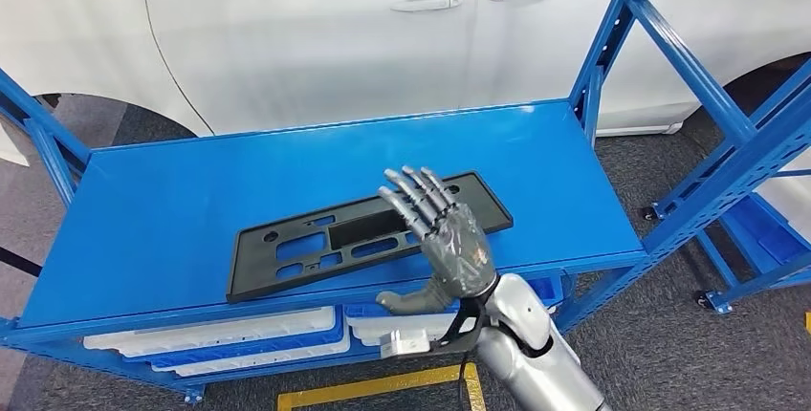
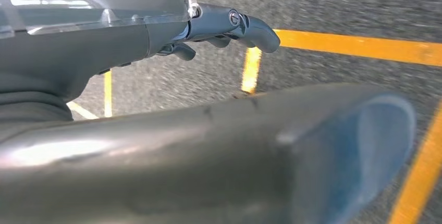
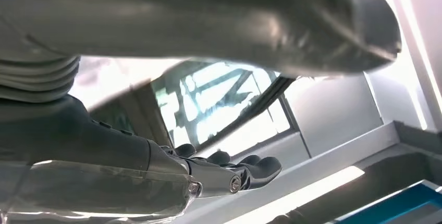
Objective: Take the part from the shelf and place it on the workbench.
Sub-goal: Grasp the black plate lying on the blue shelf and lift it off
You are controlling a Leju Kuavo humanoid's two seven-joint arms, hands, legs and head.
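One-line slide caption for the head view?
Right hand, fingers spread, raised over the flat black plastic panel with cut-outs lying on the blue metal shelf, a white car behind.

The right hand (image 1: 448, 239) hides part of the part (image 1: 316, 239).

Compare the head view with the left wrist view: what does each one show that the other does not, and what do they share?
Head view alone: the black part lying flat on the blue shelf, the right hand raised over the part's right portion with fingers spread, and a white car behind. Left wrist view alone: the left hand, holding nothing, above the floor. Both share: grey floor with yellow lines.
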